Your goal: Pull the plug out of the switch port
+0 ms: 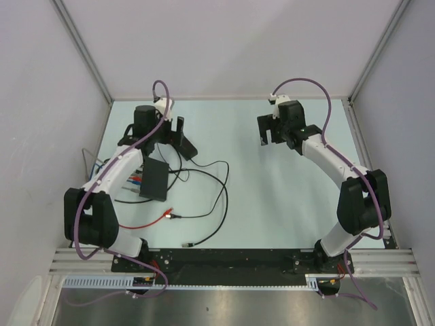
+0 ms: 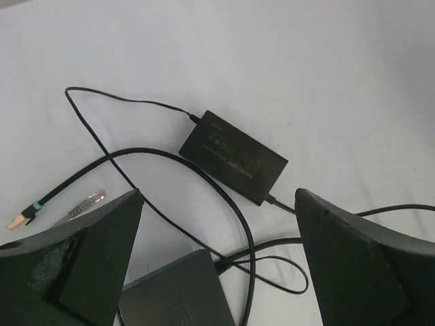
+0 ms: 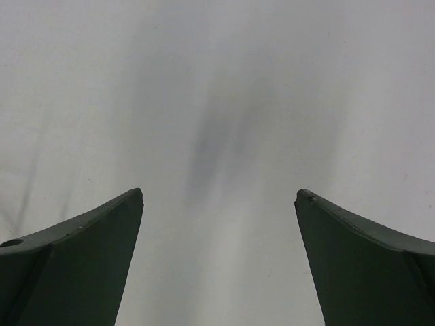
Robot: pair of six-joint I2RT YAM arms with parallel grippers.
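- Switch [image 2: 178, 292]: flat black box, only its far corner showing in the left wrist view, low between the left jaws and nearer the left finger. It lies on the table, touched by neither finger.
- Plug [image 2: 221, 263]: I take a black lead to enter the switch's corner, just inside the gap and below the fingertips. The overhead view shows coloured leads [image 1: 132, 182] at the opposite edge. I cannot tell which one is meant.
- Left gripper [image 2: 219, 193]: jaws spread wide, holding nothing, hovering over the cables.
- Adapter block [image 2: 233, 157]: small black block on a thin cable, just beyond the fingertips, centred in the gap. Not the target.
- Loose connectors [image 2: 83, 204]: unplugged ends beyond the left fingertip.
- Right gripper [image 3: 219, 193]: jaws wide apart and empty, over bare table [image 3: 217, 81], well apart from the switch.
- Step, in my judgement: approach only; nothing gripped yet.
- Next move calls for: bringing the jaws back and down over the socket edge, closing on the plug body rather than its cable, and pulling straight out. The switch may slide unless the right arm pins it.
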